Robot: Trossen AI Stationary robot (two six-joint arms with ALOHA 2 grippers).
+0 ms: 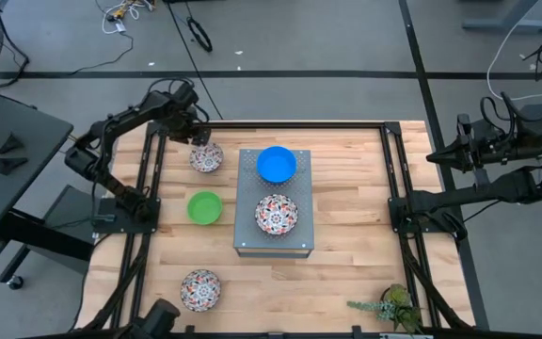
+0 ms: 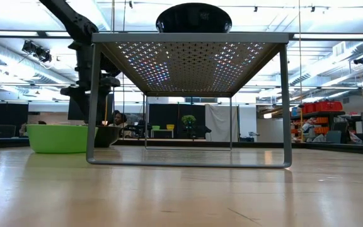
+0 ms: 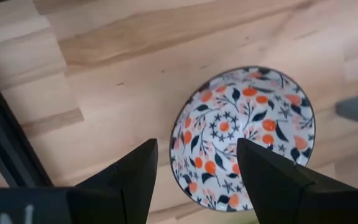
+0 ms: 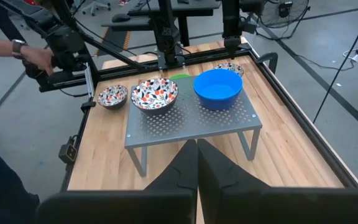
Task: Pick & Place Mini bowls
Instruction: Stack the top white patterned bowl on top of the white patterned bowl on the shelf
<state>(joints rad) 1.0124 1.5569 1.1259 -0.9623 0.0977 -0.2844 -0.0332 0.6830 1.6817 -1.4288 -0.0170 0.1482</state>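
So the wooden surface [image 1: 346, 273] has a grey perforated box [image 1: 273, 247] carrying a bright blue bowl [image 1: 276, 163] and a floral bowl [image 1: 276, 215]. Left hand [image 1: 199, 137], fingers spread, hovers right over another floral bowl [image 3: 241, 137], green bowl [image 1: 204, 207] nearby. Right hand [image 4: 196, 163] is pressed together, well away from everything.

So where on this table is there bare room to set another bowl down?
Bare wood lies between the grey perforated stand and the right rail, and in front of the stand. The left is crowded: green bowl, floral bowls, and the left end effector.
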